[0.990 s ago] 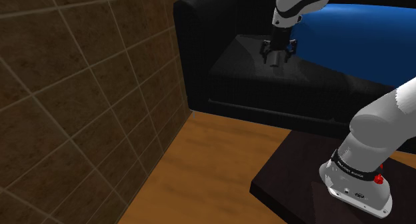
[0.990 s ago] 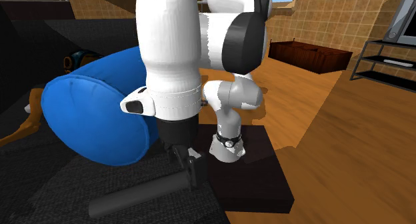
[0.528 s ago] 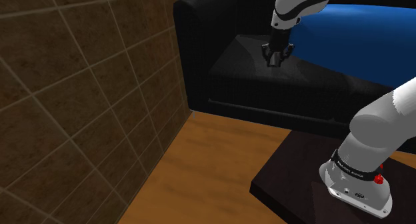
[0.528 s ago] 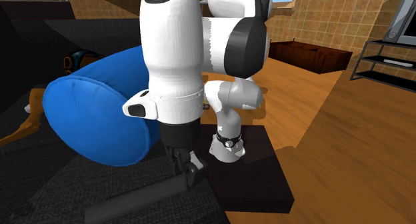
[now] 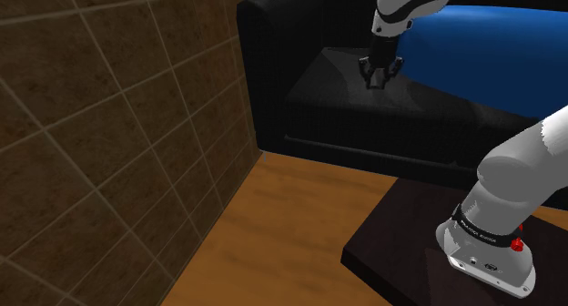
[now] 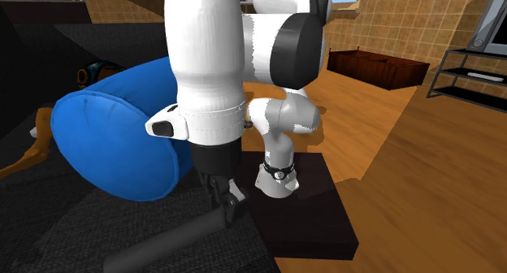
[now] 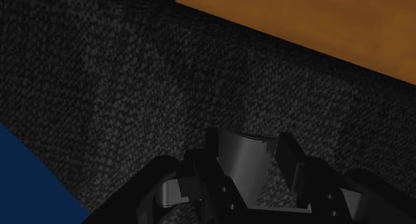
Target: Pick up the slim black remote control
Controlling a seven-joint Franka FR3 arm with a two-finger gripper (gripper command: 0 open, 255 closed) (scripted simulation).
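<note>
The remote [image 6: 162, 243] is a slim dark bar on the dark sofa seat [image 5: 337, 99], lying lengthwise toward the second exterior view's lower left. My gripper [image 6: 230, 206] points straight down over its near end and is shut on it. In the wrist view the remote's end [image 7: 241, 156] sits clasped between the two black fingers of the gripper [image 7: 248, 146], with woven seat fabric beyond. In the shoulder view the gripper [image 5: 377, 78] hangs just over the seat, beside the blue cushion.
A big blue cushion [image 6: 114, 141] lies on the sofa right behind the gripper. The sofa's black armrest [image 5: 273, 49] rises at the shoulder view's left, next to a tiled wall [image 5: 109, 122]. My dark stand [image 6: 313, 218] is on wooden floor [image 5: 273, 222]. A TV stand [image 6: 471, 76] is far off.
The fingers, spread wide a second ago, have shut on the remote's end. The hand has risen slightly and that end of the remote has come up with it.
</note>
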